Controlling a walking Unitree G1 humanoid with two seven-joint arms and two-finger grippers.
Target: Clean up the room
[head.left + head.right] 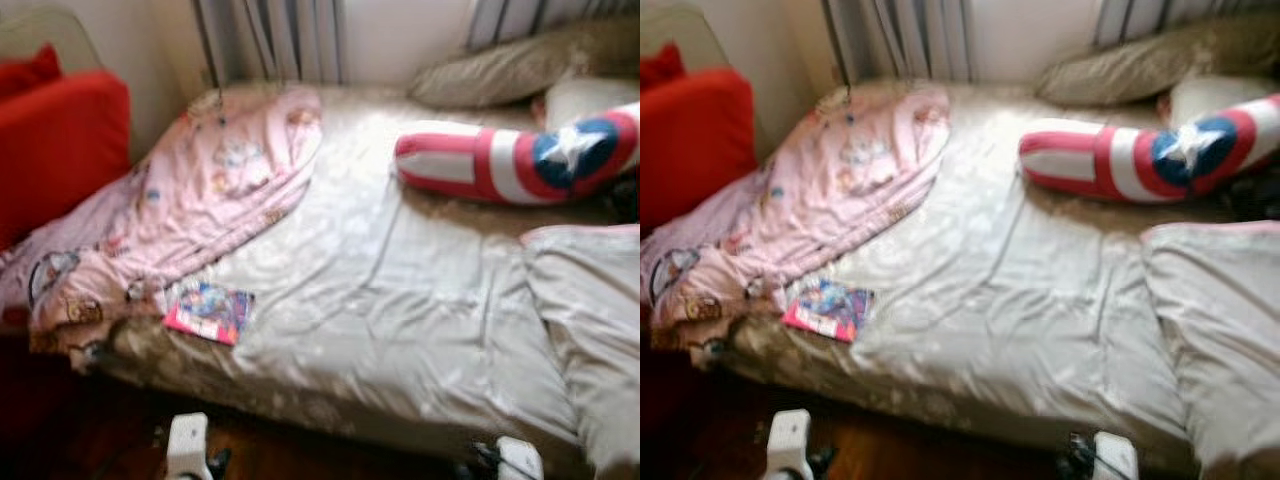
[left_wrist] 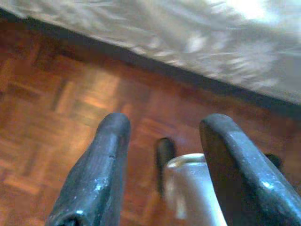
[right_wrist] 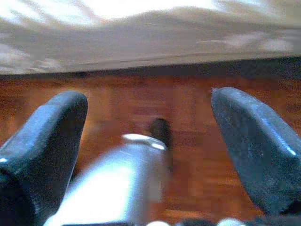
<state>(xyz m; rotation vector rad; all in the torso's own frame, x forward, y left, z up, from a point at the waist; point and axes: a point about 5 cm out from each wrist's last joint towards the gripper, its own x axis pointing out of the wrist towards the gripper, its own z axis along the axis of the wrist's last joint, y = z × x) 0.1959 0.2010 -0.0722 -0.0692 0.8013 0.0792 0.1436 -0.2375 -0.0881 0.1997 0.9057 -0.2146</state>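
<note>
**Unmade bed viewed from its foot; both arms low**

A crumpled pink printed blanket (image 1: 190, 215) lay over the beige-sheeted bed (image 1: 400, 300), beside a colourful flat book (image 1: 208, 311). A red, white and blue shield-patterned cushion (image 1: 520, 155) was cropped at the frame edge. Left gripper (image 2: 162, 141) and right gripper (image 3: 150, 122) hung spread above parquet floor (image 2: 56, 108). Focus was soft.

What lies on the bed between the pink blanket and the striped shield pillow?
Only bare, wrinkled beige bedsheet lies between the pink blanket and the shield pillow, as both eye views show. The colourful book sits nearer the bed's front edge.
</note>
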